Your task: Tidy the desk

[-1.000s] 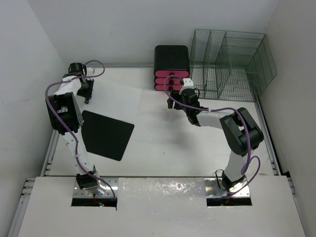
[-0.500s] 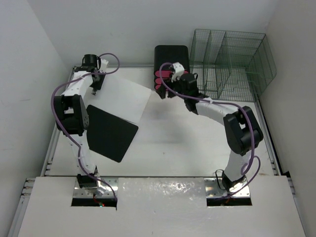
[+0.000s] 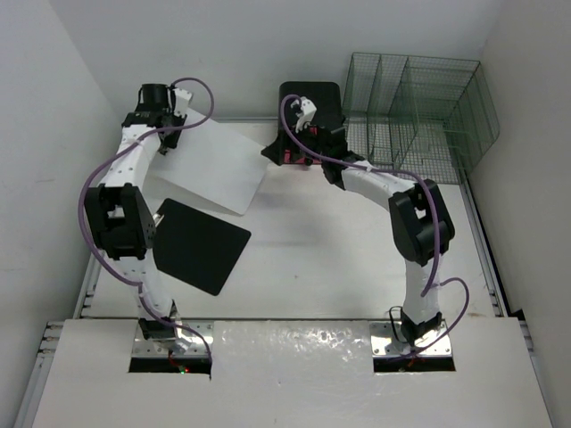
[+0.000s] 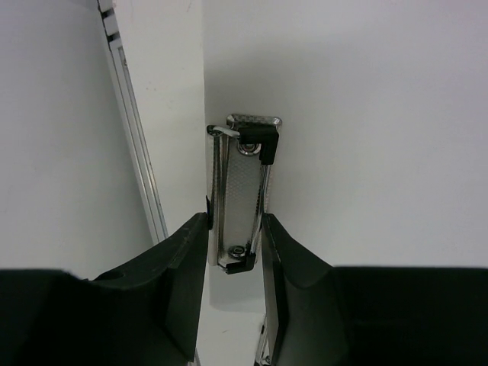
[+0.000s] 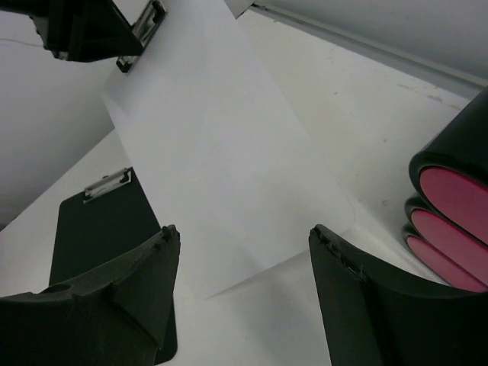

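Desk (image 3: 339, 259) white, rail-edged; left jaws tight on white clipboard (image 3: 210, 169), right jaws apart.

Robot lab test cell, folks.
Bare white walls (image 3: 223, 53) box in a railed white desk (image 3: 321, 259); two arms (image 3: 419, 232) bolted at six o'clock, wire rack (image 3: 419, 107) at one.

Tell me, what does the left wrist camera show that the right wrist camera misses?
Left wrist only: the textured face of the metal clip close up, pinched by the left gripper. Right wrist only: the black clipboard, the pink drawer fronts, the right gripper open. Both: the white clipboard, lifted at its clip end, and the desk.
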Motion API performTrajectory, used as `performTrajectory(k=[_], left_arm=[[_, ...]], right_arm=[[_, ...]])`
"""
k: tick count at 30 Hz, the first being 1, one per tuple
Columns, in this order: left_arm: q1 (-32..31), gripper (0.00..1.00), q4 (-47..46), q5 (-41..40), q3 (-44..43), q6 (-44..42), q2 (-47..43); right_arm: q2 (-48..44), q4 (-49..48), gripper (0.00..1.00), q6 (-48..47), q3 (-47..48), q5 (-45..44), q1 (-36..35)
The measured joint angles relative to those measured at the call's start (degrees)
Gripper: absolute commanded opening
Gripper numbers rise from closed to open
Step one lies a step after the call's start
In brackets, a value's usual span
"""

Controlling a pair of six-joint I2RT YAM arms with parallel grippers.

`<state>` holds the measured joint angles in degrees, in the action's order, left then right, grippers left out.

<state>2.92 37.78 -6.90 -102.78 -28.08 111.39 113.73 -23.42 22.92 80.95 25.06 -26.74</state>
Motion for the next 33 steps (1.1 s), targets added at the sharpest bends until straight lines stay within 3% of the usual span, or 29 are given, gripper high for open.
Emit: performTrajectory(k=[11,19,26,33], left_arm=[[-2.2,0.00,0.2,1.8,3.9,-6.0,-9.0],[-9.1,0.00,-0.1,5.0,10.8,-13.8,-16.0],[-11.3,0.00,2.5,10.4,11.9,-17.7,-17.4],[-11.3,0.00,3.8,13.8,11.9,-18.7,-19.2]], right_arm=[[1.9,0.5,0.73,1.1,2.6,2.7,-0.7],[2.1,1.8,0.79,-0.7,5.5,7.3,-2.8],[2.5,4.7,0.75,-3.4,7.4,10.6,-5.6],[2.8,5.8,0.61,-2.9,7.4,12.2,-5.6]])
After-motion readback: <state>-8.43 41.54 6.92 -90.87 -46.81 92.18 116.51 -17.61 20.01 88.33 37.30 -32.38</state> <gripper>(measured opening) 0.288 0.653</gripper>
